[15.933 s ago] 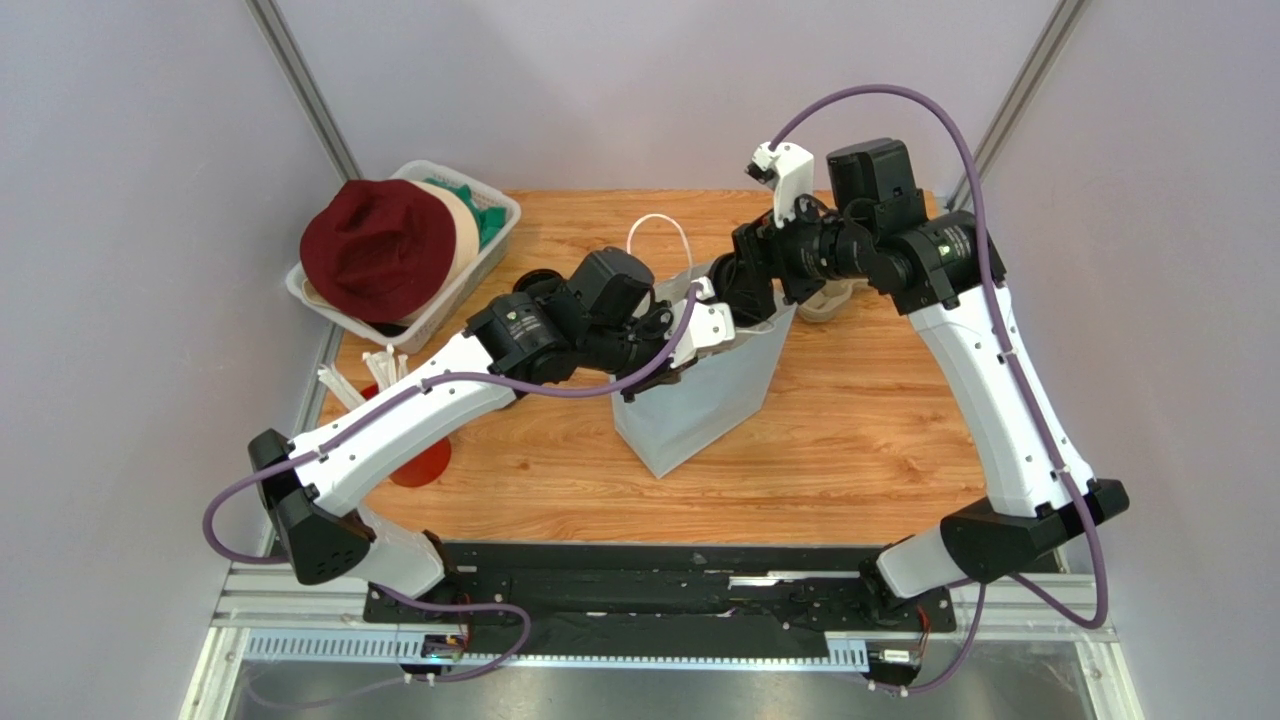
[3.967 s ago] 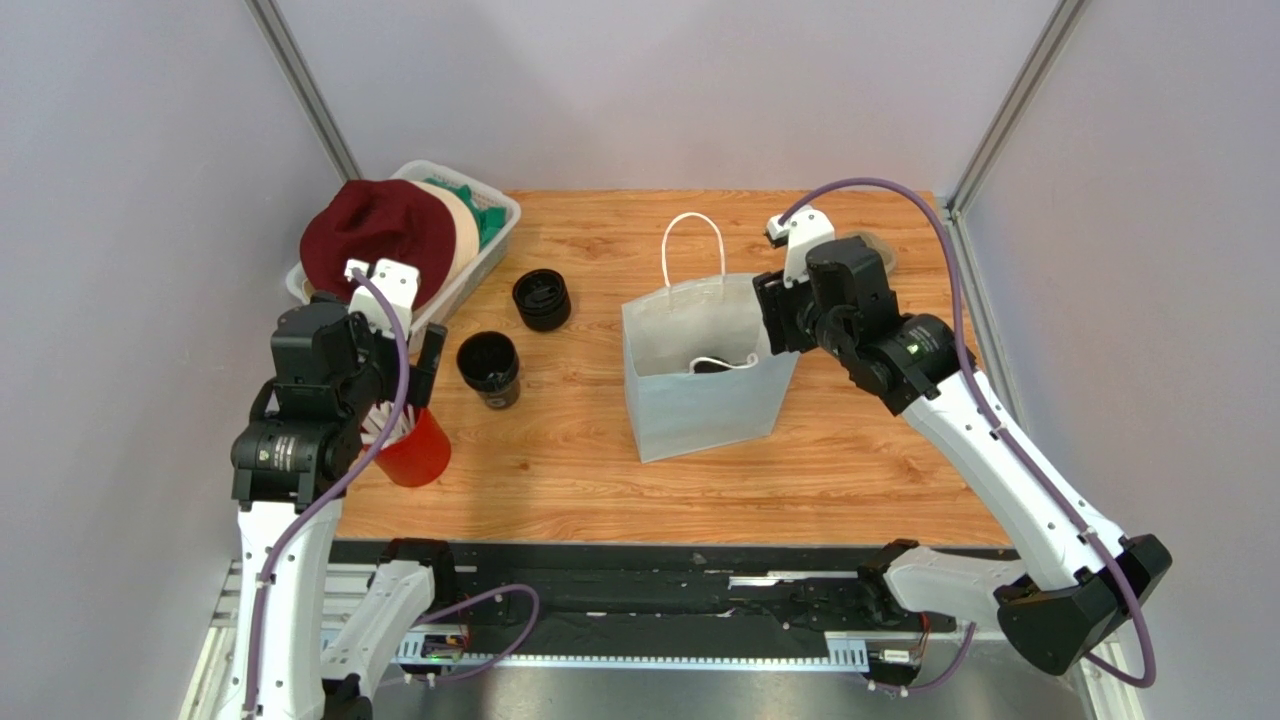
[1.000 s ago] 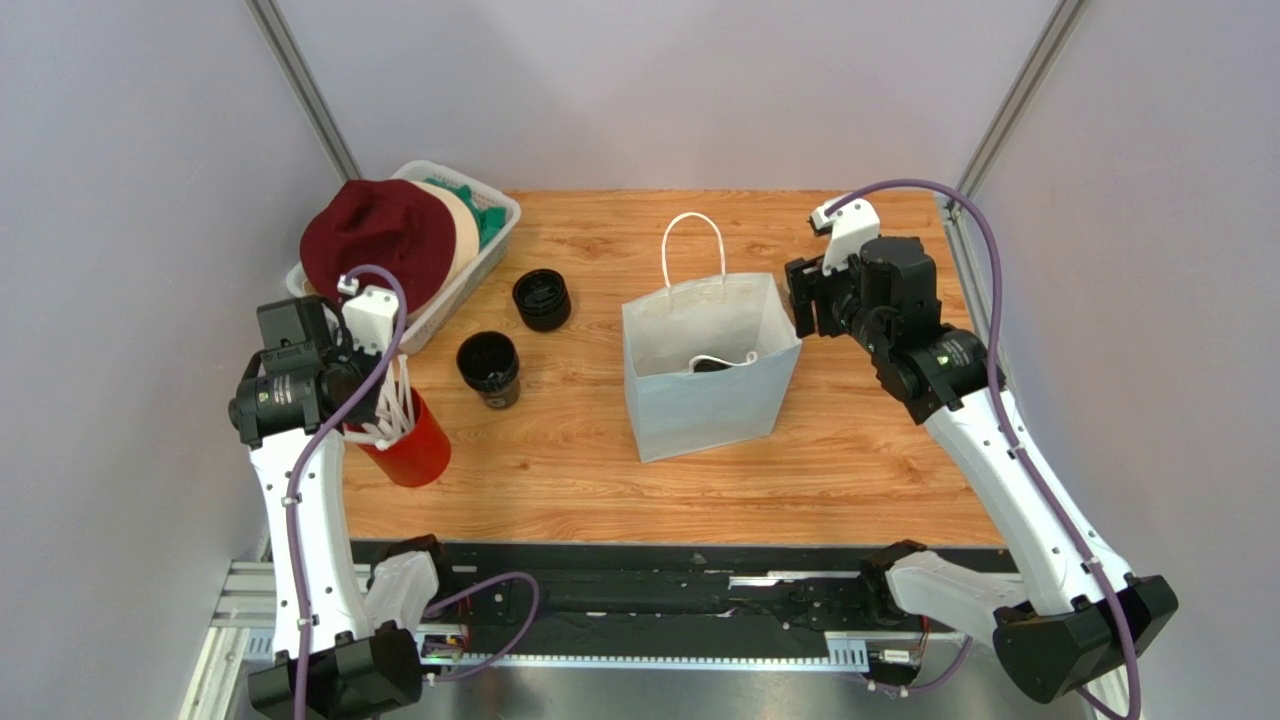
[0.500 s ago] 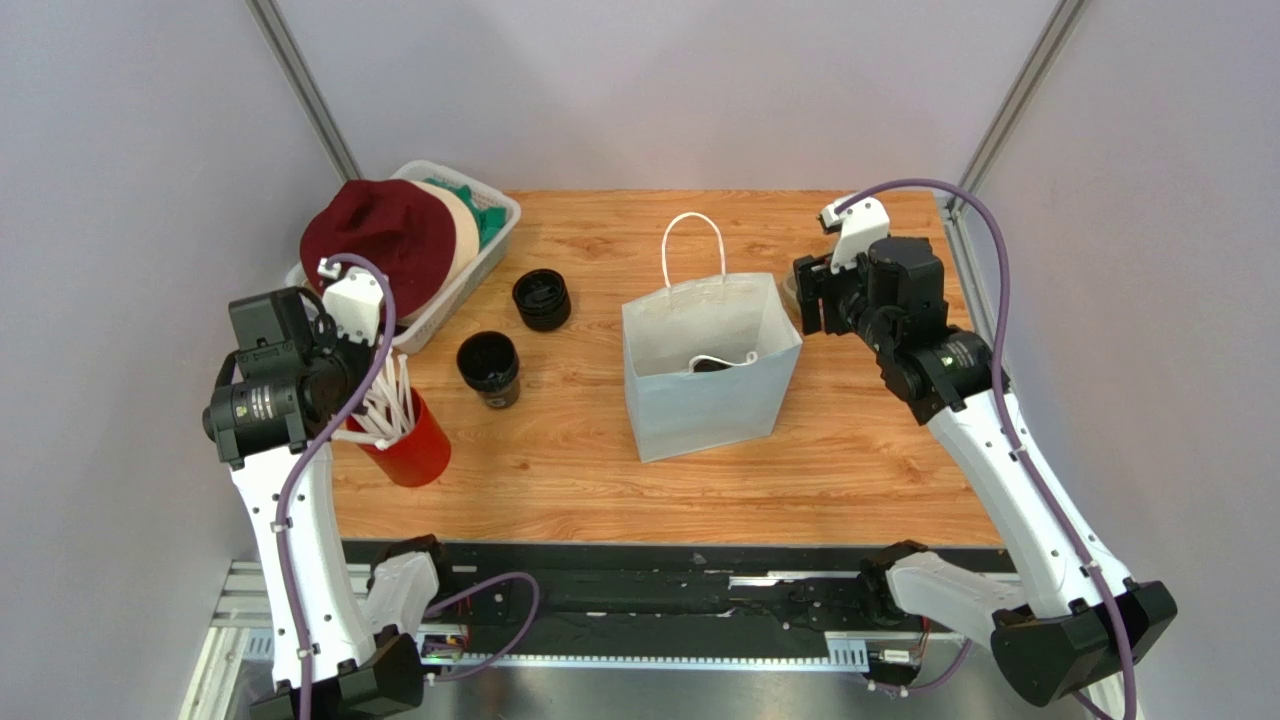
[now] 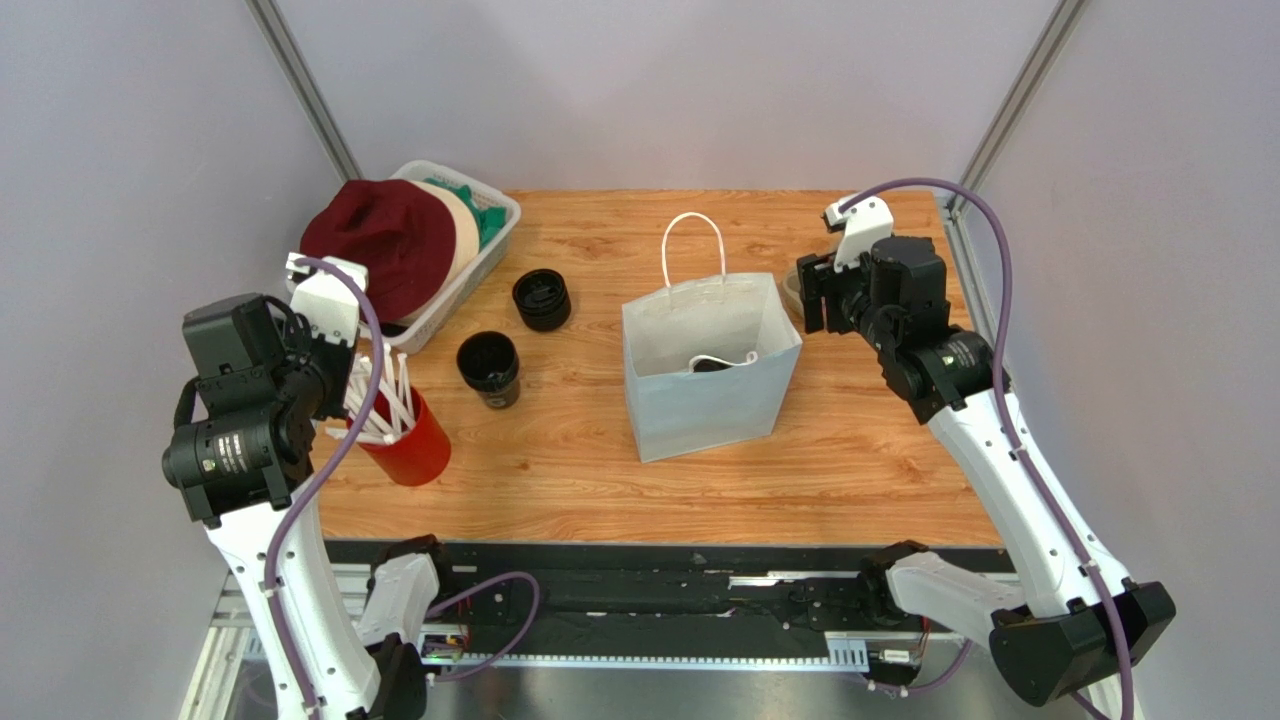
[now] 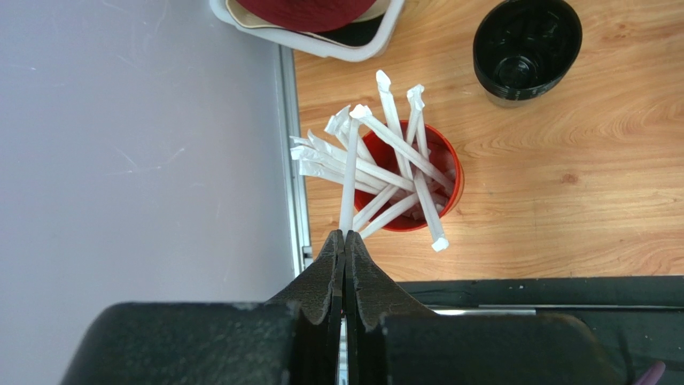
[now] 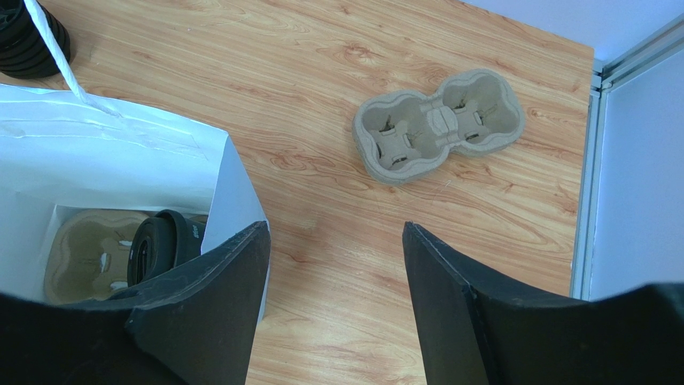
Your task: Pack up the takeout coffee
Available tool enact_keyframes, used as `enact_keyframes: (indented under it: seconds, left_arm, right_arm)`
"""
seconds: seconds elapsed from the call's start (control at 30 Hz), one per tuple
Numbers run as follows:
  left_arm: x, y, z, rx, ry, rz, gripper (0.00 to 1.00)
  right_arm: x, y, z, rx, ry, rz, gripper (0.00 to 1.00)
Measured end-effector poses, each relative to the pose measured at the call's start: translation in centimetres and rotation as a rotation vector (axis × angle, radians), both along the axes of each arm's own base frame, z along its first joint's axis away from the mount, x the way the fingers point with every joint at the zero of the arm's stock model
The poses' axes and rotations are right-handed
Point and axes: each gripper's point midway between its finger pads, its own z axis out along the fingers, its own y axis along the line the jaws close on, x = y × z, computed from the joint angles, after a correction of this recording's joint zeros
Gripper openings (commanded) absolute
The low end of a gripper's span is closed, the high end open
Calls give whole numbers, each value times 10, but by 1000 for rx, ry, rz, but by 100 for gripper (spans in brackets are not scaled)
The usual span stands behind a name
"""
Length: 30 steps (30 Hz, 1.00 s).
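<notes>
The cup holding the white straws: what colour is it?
Red round cup, best seen in the left wrist view.

From above, the grey tray (image 7: pixel 437 124) near the table's far right corner is almost all hidden behind the right arm (image 5: pixel 902 308). A small dark shape inside the paper bag (image 5: pixel 706 413) is a dark cup. In the right wrist view the bag runs off the left edge, and the dark cup (image 7: pixel 164 241) in it is partly hidden behind the right gripper (image 7: pixel 335 230). A black round thing (image 7: pixel 28 40) is cut off at the top left corner. In the left wrist view the top edge cuts the bin (image 6: pixel 321 44). The tips of the left gripper (image 6: pixel 345 237) meet the end of one straw (image 6: pixel 349 176); whether they pinch it is hard to tell.
</notes>
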Motion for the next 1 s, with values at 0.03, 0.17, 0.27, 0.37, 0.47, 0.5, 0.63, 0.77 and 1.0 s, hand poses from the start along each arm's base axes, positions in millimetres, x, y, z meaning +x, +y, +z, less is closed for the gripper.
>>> enact_keyframes:
  seconds: [0.03,0.17,0.27,0.37,0.47,0.5,0.63,0.77,1.0]
  left_arm:
    - [0,0,2,2,-5,0,2]
    - [-2,-1,11,12,-27,-2,2]
    - [-4,-1,17,18,-43,-3,2]
    - [-5,-1,22,22,-56,-3,2]
    - [-5,-2,28,26,-71,-3,1]
    - [-5,-2,29,28,-76,-4,1]
    - [-6,-2,38,35,-102,-6,1]
    - [-7,-3,47,42,-126,-5,0]
    - [-7,-10,56,24,-160,-34,0]
  right_arm:
    - [0,0,0,0,1,-1,66]
    - [0,0,0,2,0,-1,66]
    - [0,0,0,2,1,-1,66]
    - [0,0,0,2,1,-2,66]
    - [0,0,0,2,1,-2,66]
    - [0,-1,0,2,1,-3,66]
    - [1,-2,0,3,1,-8,66]
    - [1,-2,0,2,1,-8,66]
    - [1,-3,0,2,0,-11,67]
